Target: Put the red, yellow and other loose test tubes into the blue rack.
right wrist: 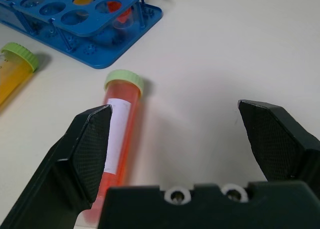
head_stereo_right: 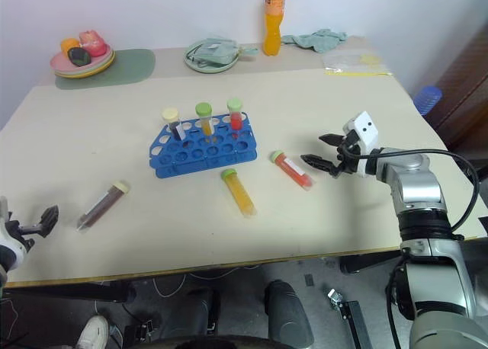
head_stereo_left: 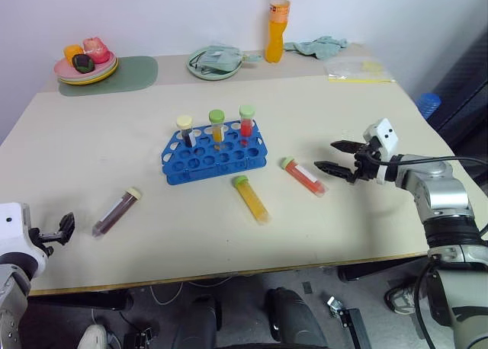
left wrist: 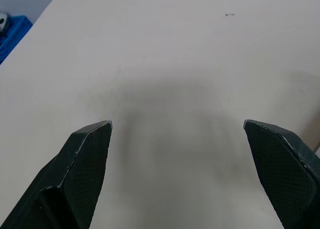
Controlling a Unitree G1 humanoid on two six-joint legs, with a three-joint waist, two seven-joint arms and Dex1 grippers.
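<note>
Right gripper, jaws spread wide and empty, sits just beside red tube lying flat, long axis diagonal, green cap toward blue rack.

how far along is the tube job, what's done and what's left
Done: three capped tubes stand upright in the blue rack. In hand: nothing yet; the right gripper is open beside the red tube, which lies on the table. Left: that red tube, the yellow tube and the dark tube all lie loose. The left gripper is open near the table edge.
</note>
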